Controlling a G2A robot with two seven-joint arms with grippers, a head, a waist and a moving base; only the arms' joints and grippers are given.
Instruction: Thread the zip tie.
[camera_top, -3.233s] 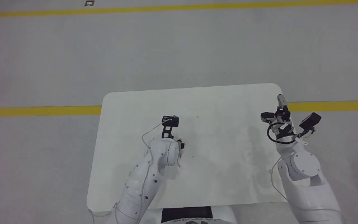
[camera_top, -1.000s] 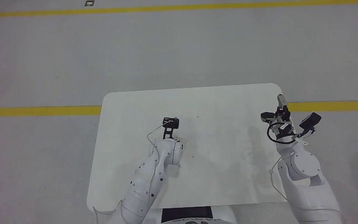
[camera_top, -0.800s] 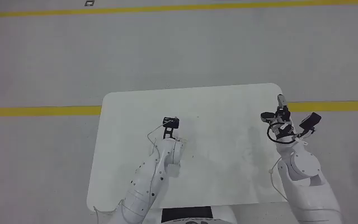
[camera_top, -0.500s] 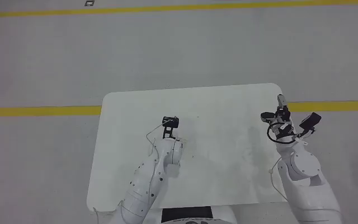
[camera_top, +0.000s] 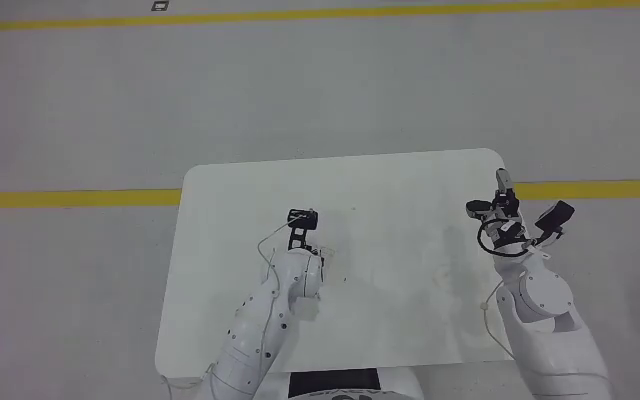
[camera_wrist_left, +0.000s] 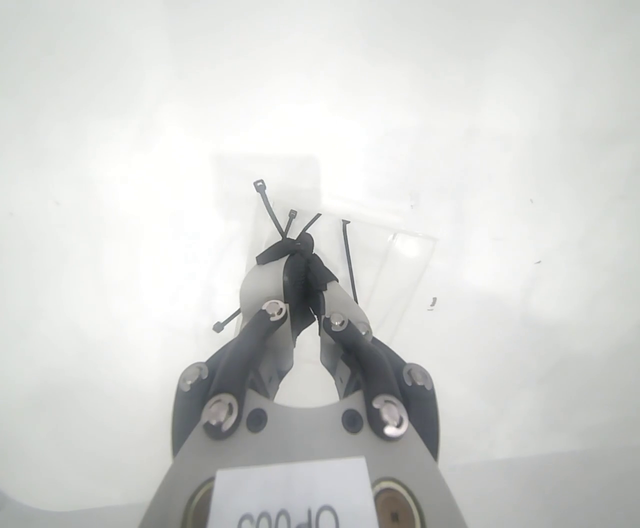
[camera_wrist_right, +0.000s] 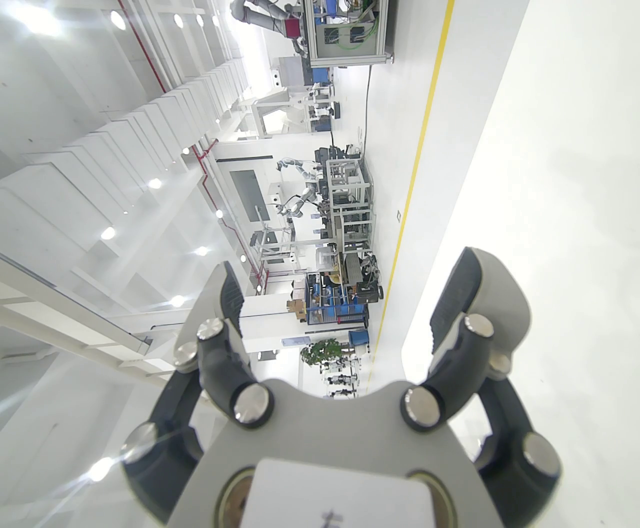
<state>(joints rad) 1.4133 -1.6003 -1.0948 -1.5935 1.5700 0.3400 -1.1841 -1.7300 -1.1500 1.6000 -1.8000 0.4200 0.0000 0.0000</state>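
Thin black zip ties (camera_wrist_left: 350, 260), some crossed

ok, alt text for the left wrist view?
Left gripper seen from its wrist, fingers closed at a crossing of thin black zip ties lying on a clear plastic bag on the white table. Whether a tie is pinched is unclear.

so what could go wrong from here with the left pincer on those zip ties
The left pincer is shut where several zip ties cross, so it may lift two at once.
They lie on a clear bag, which could get pinched and dragged.
The right pincer is open at the table edge, away from them, so a tie may slip before it helps.
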